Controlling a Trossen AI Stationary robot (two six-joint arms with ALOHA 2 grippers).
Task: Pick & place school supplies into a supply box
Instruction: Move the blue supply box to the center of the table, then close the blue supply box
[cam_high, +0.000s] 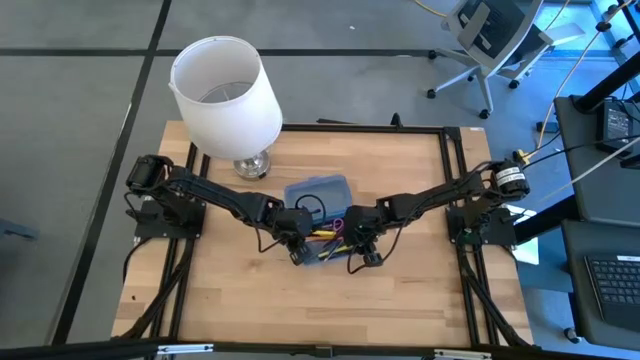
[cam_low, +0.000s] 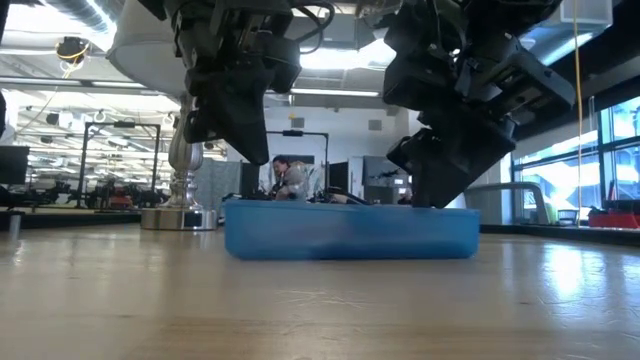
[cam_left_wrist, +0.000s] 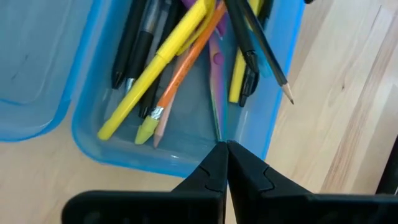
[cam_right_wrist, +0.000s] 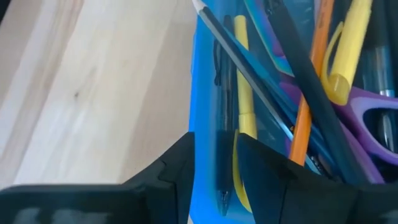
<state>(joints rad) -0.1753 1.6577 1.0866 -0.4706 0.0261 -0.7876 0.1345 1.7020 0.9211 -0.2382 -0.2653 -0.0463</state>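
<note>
Wooden table (cam_high: 400, 300): box (cam_low: 350, 232), pens (cam_left_wrist: 155, 68) wrist-visible.

You will find no readable text, label, brand, number or sign in any of the four views. The pens and pencils (cam_left_wrist: 163, 62) lying in the blue supply box (cam_left_wrist: 93, 134) show plain barrels with no lettering you could make out, and the box walls carry no printing. Beside the box, the white lampshade (cam_high: 226, 90) is blank, and the wooden table (cam_high: 240, 300) bears no markings. In the room beyond the box, seen level across the table, any signs or screens are too small and blurred for you to read.
</note>
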